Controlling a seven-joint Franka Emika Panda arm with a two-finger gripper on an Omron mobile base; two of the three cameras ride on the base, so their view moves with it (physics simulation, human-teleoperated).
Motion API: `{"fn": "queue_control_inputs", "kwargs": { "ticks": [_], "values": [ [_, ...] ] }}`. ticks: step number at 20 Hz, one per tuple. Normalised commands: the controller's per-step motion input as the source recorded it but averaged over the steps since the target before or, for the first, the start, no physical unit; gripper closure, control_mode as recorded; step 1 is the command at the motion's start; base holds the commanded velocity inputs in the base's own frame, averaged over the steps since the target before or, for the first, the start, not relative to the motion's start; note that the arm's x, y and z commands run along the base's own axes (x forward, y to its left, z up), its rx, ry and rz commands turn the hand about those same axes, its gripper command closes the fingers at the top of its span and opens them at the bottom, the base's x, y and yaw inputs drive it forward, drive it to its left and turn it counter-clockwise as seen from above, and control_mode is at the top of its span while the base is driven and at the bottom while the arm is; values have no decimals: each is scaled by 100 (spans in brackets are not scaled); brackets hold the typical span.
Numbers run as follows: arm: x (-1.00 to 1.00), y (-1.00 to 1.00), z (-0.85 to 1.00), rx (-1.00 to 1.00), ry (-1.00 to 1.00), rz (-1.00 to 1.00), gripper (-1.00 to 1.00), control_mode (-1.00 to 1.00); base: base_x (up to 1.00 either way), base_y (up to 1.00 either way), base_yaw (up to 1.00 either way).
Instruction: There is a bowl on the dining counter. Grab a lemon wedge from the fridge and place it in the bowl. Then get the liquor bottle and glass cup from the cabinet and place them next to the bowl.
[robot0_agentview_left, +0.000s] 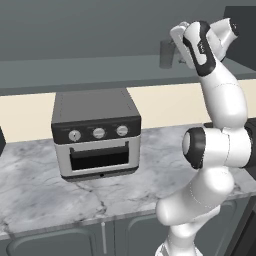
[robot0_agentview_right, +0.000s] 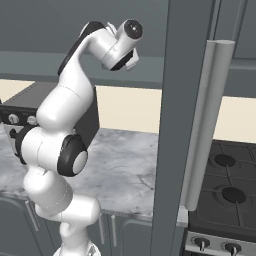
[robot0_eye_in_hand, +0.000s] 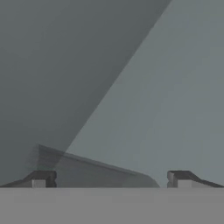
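Grey marbled surface (robot0_agentview_left: 45, 195) below me carries a toaster oven (robot0_agentview_left: 96, 132), and my arm reaches up to the cabinet (robot0_agentview_left: 75, 70) shelf. My pincer (robot0_eye_in_hand: 109, 179) is spread wide, holding nothing, with the glass cup (robot0_agentview_left: 167, 54) just beside it, perhaps between the fingers (robot0_eye_in_hand: 41, 178).

One toaster oven (robot0_agentview_left: 96, 134) was counted at centre left of the left base view, with three round knobs (robot0_agentview_left: 98, 132) in a row on its front. One translucent glass cup (robot0_agentview_left: 167, 54) was seen on the shelf at upper right. In the right base view, one long bar handle (robot0_agentview_right: 206, 125) and two stove burners (robot0_agentview_right: 224, 160) were counted at right.
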Motion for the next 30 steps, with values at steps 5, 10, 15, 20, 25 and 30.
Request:
{"fn": "queue_control_inputs", "kwargs": {
  "ticks": [5, 10, 15, 20, 25, 30],
  "values": [
    [0, 0, -20, 0, 0, 0, -100, -100, 0, 0, 0],
    [-10, 0, -10, 0, 0, 0, -100, -100, 0, 0, 0],
    [-38, -6, -8, 0, -1, -3, -100, -100, 0, 0, 0],
    [-33, -2, 0, 0, -3, -2, -100, -100, 0, 0, 0],
    [-2, 0, 0, 0, -1, -2, -100, -100, 0, 0, 0],
    [0, 0, 0, 0, 0, -3, -100, -100, 0, 0, 0]
  ]
}}
